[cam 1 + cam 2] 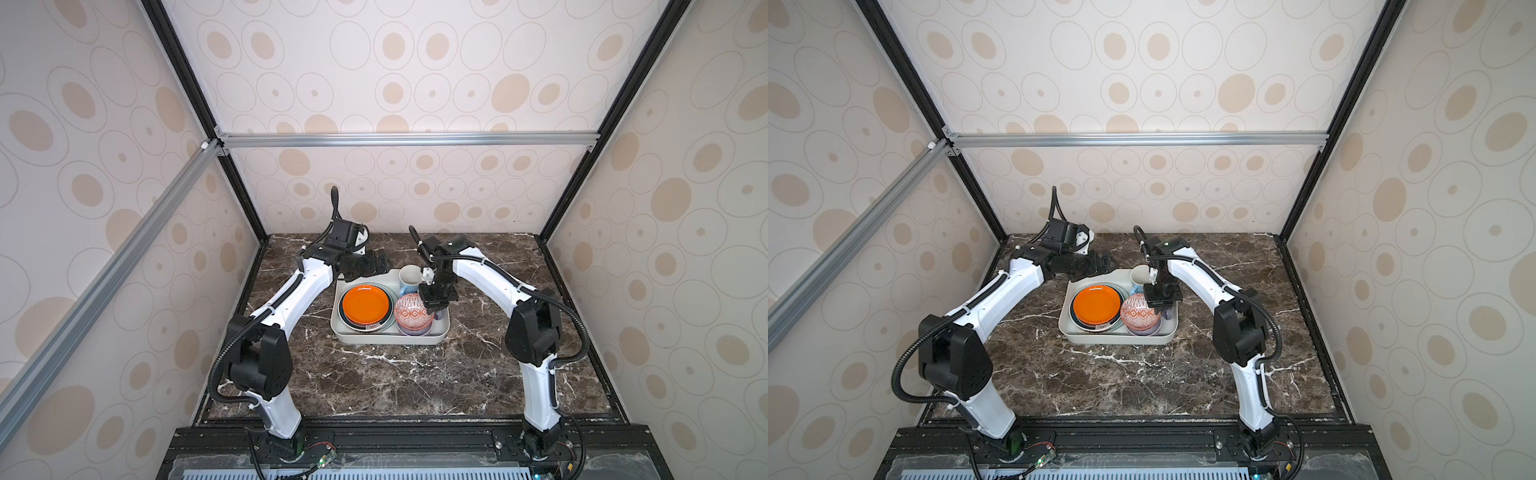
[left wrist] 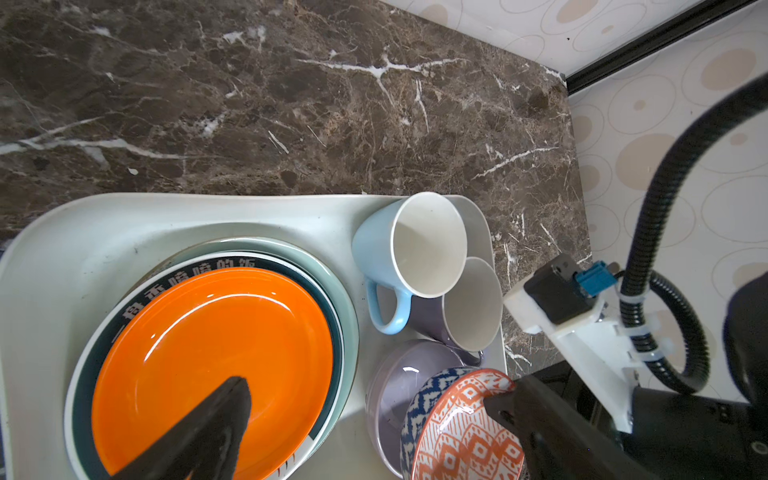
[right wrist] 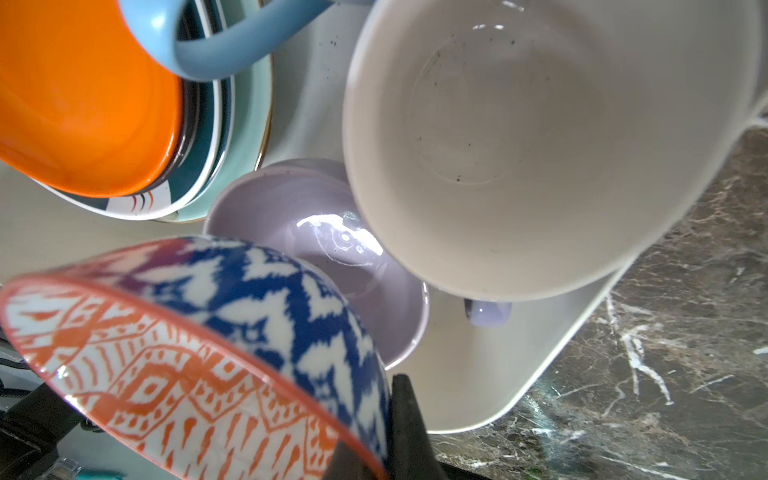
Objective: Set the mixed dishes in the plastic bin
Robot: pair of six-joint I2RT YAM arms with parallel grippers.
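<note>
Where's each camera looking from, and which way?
Both top views: high in front, looking down at the off-white plastic bin; left arm, right arm show.
Left wrist: above the bin, facing down at the round orange plate; open left gripper shows.
Right wrist: low in the bin, facing the tilted orange-and-blue patterned bowl; shut right gripper pinches it.
Wrist views share the lavender bowl.

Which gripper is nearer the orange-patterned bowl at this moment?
Right. The right gripper is shut on the rim of the orange-patterned bowl; the left gripper hangs open above the far left corner of the plastic bin.
</note>
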